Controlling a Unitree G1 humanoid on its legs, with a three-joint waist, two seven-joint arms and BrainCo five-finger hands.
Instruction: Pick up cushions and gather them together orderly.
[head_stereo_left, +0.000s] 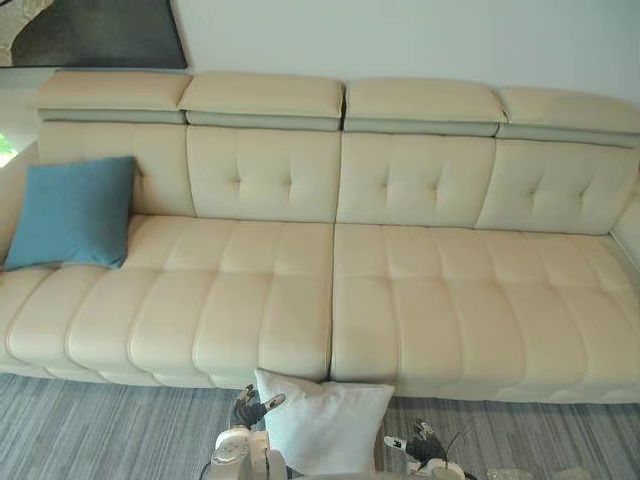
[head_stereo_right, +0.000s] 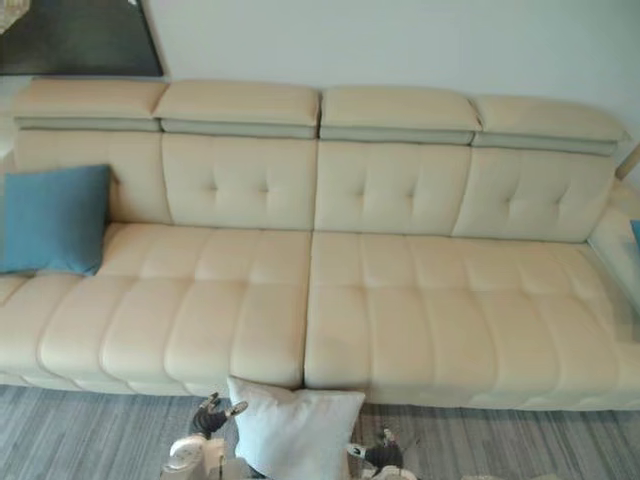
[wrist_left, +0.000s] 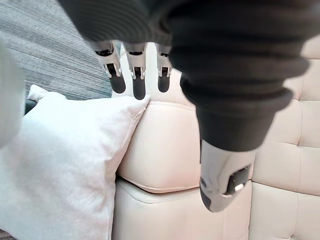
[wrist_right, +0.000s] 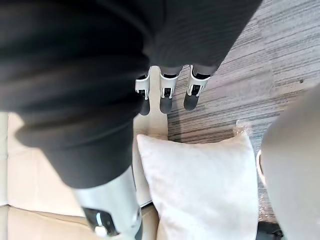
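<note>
cushion (head_stereo_left: 325, 425) between left robot hand (head_stereo_left: 248, 408) and right robot hand (head_stereo_left: 422, 441), before sofa (head_stereo_left: 400, 300)

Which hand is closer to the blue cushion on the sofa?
Left. The left hand flanks the white cushion on the side toward the blue cushion; the right hand flanks the opposite side.
</note>
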